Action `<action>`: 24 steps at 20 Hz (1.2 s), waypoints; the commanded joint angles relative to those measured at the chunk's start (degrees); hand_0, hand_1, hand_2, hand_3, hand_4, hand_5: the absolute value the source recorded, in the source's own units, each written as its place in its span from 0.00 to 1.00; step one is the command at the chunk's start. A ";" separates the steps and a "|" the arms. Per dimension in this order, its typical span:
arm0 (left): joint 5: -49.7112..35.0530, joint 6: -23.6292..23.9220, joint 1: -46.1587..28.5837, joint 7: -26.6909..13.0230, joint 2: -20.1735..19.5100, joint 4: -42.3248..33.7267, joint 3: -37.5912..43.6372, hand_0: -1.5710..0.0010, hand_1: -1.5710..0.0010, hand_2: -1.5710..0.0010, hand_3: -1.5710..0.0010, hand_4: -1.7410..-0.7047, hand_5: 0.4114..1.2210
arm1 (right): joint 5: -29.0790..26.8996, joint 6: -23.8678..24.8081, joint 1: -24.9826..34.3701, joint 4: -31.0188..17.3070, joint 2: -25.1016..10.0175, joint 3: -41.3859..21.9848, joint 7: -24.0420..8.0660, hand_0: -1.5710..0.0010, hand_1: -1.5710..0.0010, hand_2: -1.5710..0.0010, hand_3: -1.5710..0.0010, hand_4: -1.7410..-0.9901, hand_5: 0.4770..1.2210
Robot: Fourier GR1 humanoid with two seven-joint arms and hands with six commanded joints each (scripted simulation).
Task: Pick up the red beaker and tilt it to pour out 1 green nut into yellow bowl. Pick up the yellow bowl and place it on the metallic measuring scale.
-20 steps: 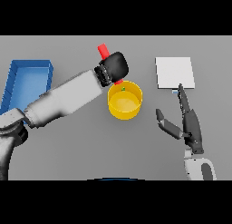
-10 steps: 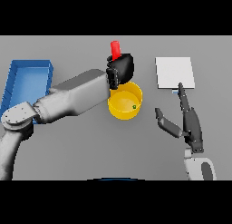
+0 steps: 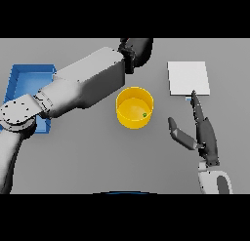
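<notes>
Left hand (image 3: 139, 50) at the far edge of the surface (image 3: 88, 157); its grip and the red beaker cannot be made out. Right hand (image 3: 202, 132) open, idle. Yellow bowl (image 3: 135, 108) holds a green nut (image 3: 144, 114): pouring apparently done; next, lift the bowl onto the scale (image 3: 189, 78).

Blue tray (image 3: 19, 81) sits on the grey table (image 3: 88, 157) at far left, partly hidden, w/ its raised rim showing along the top & left edge.
</notes>
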State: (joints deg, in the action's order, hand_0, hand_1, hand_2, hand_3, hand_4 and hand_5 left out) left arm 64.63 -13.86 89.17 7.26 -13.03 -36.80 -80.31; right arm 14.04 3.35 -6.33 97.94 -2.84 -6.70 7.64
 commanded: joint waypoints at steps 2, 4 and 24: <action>-2.44 1.62 2.96 0.77 -2.01 2.65 2.47 0.00 0.00 0.00 0.13 0.01 1.00 | 0.54 0.16 0.56 -0.20 -0.64 0.16 0.42 1.00 1.00 1.00 1.00 0.78 0.24; -4.67 3.58 6.19 -1.58 -3.39 7.35 5.63 0.00 0.00 0.00 0.20 0.01 1.00 | 0.79 0.15 0.58 -0.33 -0.51 -0.15 0.51 1.00 1.00 1.00 1.00 0.77 0.25; -65.71 23.26 -10.94 -21.72 -22.91 29.55 49.22 0.00 0.00 0.00 0.01 0.00 1.00 | -2.27 -2.70 2.26 -2.04 -0.58 -0.38 1.44 1.00 1.00 1.00 1.00 0.77 0.26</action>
State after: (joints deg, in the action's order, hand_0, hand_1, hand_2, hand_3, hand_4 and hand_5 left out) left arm -1.23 9.37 78.16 -14.37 -35.97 -7.23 -31.14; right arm 11.76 0.67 -4.08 95.90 -3.44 -7.06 9.07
